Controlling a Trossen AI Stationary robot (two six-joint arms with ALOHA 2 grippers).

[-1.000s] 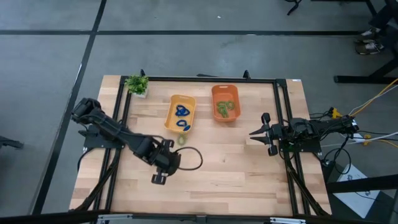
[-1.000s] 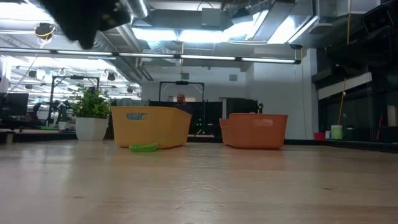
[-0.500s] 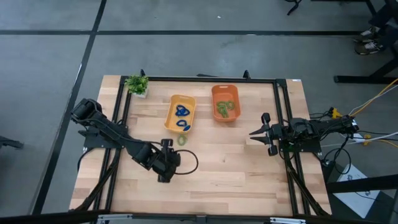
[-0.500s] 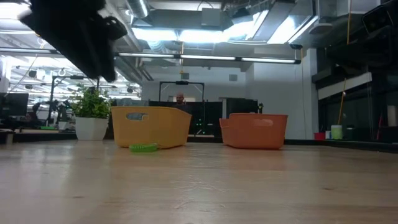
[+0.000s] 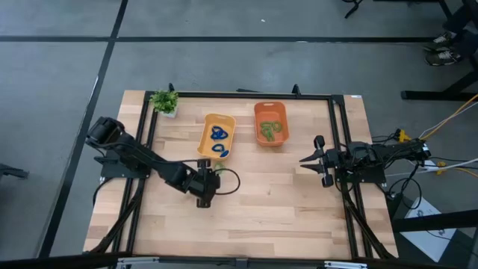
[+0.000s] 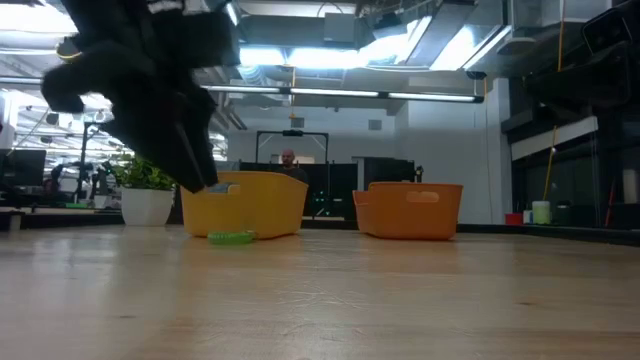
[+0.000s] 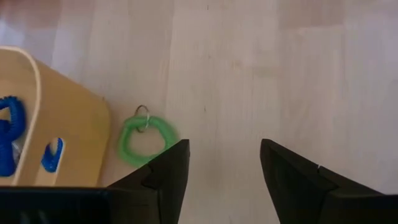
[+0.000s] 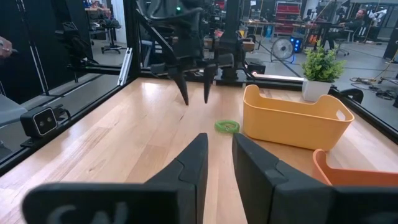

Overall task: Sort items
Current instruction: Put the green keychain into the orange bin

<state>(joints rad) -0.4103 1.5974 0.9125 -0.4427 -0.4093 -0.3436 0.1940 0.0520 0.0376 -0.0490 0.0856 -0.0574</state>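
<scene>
One green ring (image 7: 146, 138) lies flat on the table just outside the near end of the yellow bin (image 5: 216, 137). It also shows in the high view as a green ring (image 5: 217, 169) and in the low view as a green ring (image 6: 232, 237). Blue rings (image 7: 12, 134) lie in the yellow bin, and green rings (image 5: 269, 131) lie in the orange bin (image 5: 270, 123). My left gripper (image 7: 221, 168) hangs open, slanting down over bare table right beside the green ring, touching nothing. My right gripper (image 8: 219, 158) waits at the right edge, level, with a narrow empty gap between its fingers.
A small potted plant (image 5: 164, 101) stands at the far left corner. A black frame rail (image 5: 239, 95) runs around the table. Bare wood lies between the two arms and along the near edge. A person shows far off in the room behind the table (image 6: 289, 158).
My left gripper has come down and moved toward the table's far edge, closing in on the green ring and tipping more steeply downward. The ring and both bins have stayed in place.
</scene>
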